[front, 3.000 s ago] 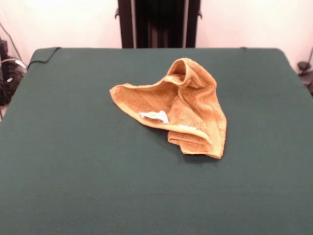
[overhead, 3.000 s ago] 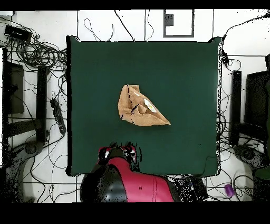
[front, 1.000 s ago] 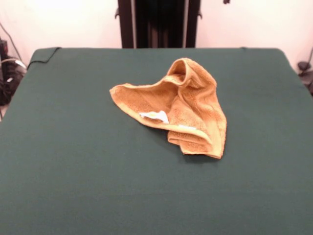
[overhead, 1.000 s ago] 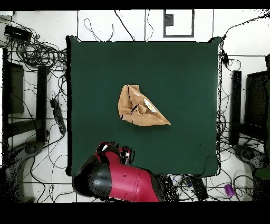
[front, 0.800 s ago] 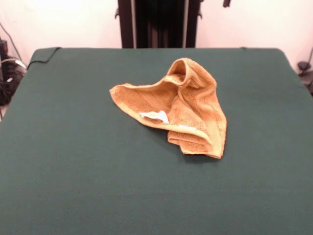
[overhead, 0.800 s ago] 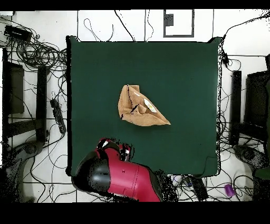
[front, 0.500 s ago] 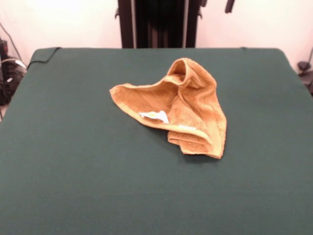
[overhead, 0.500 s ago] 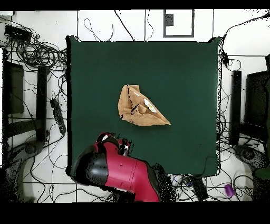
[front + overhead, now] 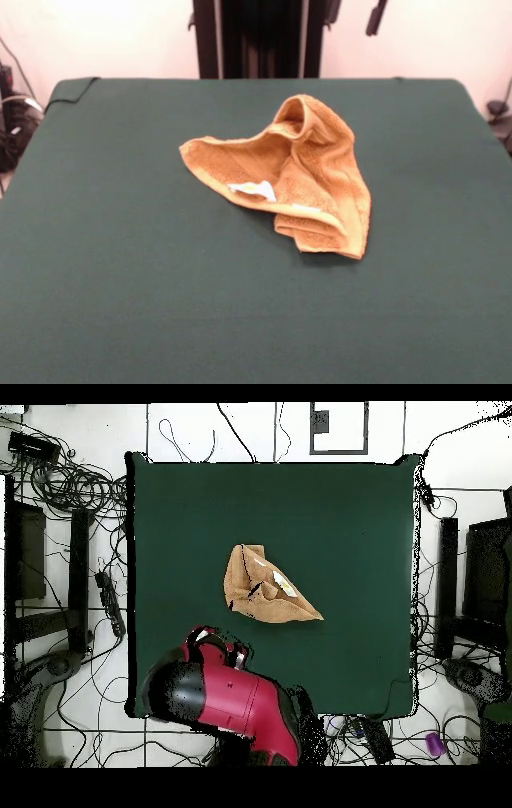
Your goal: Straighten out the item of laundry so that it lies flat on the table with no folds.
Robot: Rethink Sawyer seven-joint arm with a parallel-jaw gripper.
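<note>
The orange-tan towel (image 9: 296, 176) lies crumpled near the middle of the dark green table (image 9: 120, 264). It is folded over itself, with a raised loop at its far end and a white label (image 9: 252, 189) on its near left flap. In the overhead view the towel (image 9: 265, 589) is a bunched wedge on the table (image 9: 350, 514). My gripper (image 9: 354, 16) shows only as two dark tips at the top edge, spread apart and empty, high above the table's far side. In the overhead view the gripper (image 9: 228, 652) sits below the towel, apart from it.
The black pedestal (image 9: 260, 38) stands behind the table's far edge. The red arm (image 9: 225, 704) overhangs the table's bottom edge in the overhead view. Cables (image 9: 70, 484) lie on the floor around the table.
The arm has swung over the table's edge toward the towel, and the gripper's tips have come into the front view at the top. The towel has not moved.
</note>
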